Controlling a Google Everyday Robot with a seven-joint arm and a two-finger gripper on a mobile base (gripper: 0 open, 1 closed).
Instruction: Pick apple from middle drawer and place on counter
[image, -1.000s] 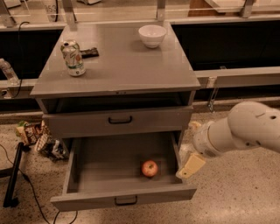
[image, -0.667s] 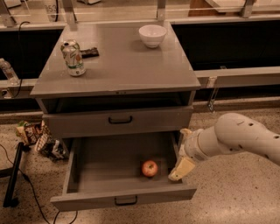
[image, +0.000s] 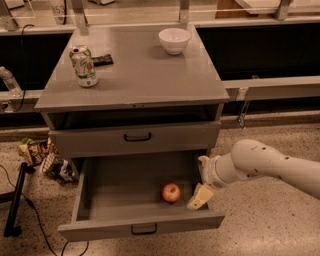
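The apple (image: 171, 192), small and red-orange, lies on the floor of the open middle drawer (image: 100, 195), toward its right side. The drawer is pulled fully out at the bottom of the grey cabinet, its black bar handle (image: 144, 229) on the front. My gripper (image: 200, 196) hangs from the white arm (image: 260, 162) coming in from the right. It is inside the drawer's right end, just right of the apple and not touching it. The counter (image: 140, 75) is the grey cabinet top above.
On the counter stand a drink can (image: 83, 66), a dark flat packet (image: 102, 60) and a white bowl (image: 174, 40). A shut drawer front (image: 135, 137) sits above the open one. Snack bags (image: 42, 157) and a black stand with cable (image: 17, 200) lie on the floor at left.
The arm has moved left and down. The gripper has gone from outside the drawer's right wall to inside the drawer beside the apple. The apple has not moved.
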